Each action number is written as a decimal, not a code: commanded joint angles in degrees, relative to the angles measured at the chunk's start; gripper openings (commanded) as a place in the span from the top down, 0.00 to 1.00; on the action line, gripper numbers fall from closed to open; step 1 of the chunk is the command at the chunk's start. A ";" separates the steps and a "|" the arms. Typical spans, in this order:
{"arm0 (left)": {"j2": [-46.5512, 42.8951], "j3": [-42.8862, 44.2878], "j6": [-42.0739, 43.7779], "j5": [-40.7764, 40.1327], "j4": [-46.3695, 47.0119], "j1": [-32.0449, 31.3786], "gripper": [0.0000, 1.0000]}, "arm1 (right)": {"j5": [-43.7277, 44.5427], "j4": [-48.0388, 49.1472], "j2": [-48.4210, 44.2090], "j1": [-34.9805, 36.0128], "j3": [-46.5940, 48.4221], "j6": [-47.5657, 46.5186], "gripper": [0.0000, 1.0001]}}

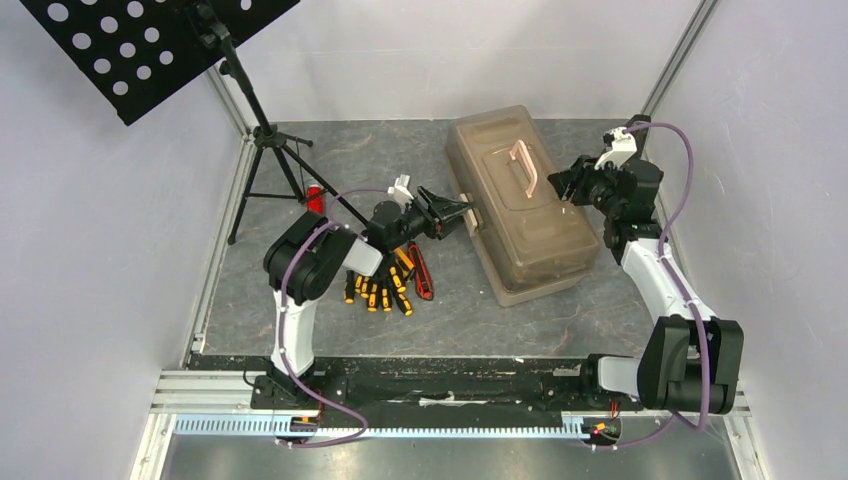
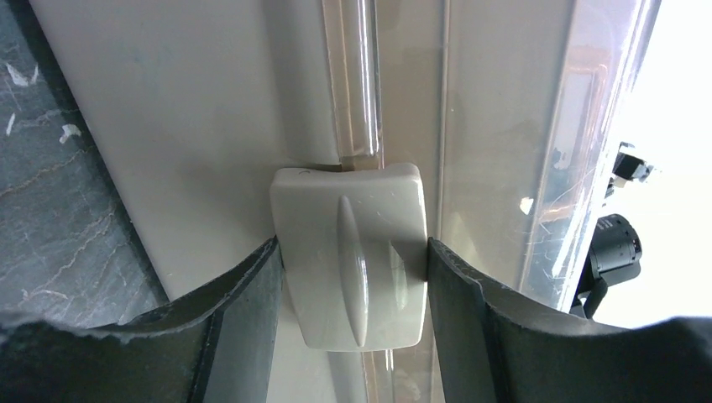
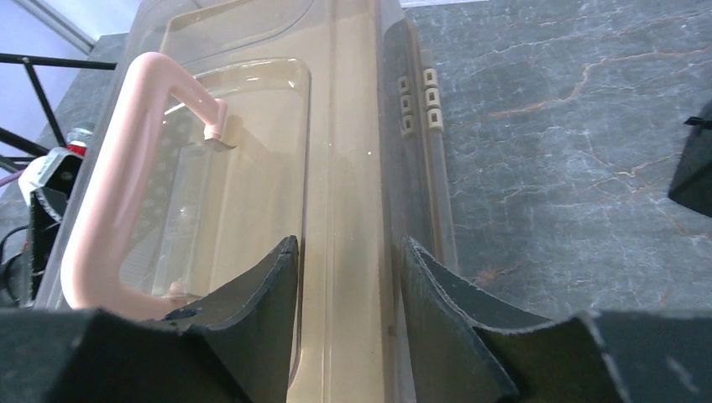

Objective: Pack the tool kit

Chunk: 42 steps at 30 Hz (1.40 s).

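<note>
The tan-brown toolbox (image 1: pixel 520 215) lies closed on the grey floor mat, its pale pink handle (image 3: pixel 126 168) standing up from the lid. My left gripper (image 1: pixel 455 212) is at the box's left side, and its fingers (image 2: pixel 252 294) press both sides of the pale latch (image 2: pixel 361 269). My right gripper (image 1: pixel 562 185) is over the lid's right edge, its fingers (image 3: pixel 269 294) clamped on the lid's raised rim (image 3: pixel 348 193). Several yellow-and-black screwdrivers (image 1: pixel 382 290) and a red utility knife (image 1: pixel 422 272) lie in a heap under the left arm.
A black music stand (image 1: pixel 150 45) on a tripod (image 1: pixel 270 160) fills the back left corner. A plain red bar (image 1: pixel 315 198) lies by the tripod's leg. White walls enclose the mat on three sides, and the arms' bases sit along the near rail.
</note>
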 commanded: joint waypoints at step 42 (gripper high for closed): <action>-15.91 -6.75 9.54 3.16 -9.70 2.96 0.18 | -0.46 -13.05 7.96 -4.70 -7.21 0.70 0.81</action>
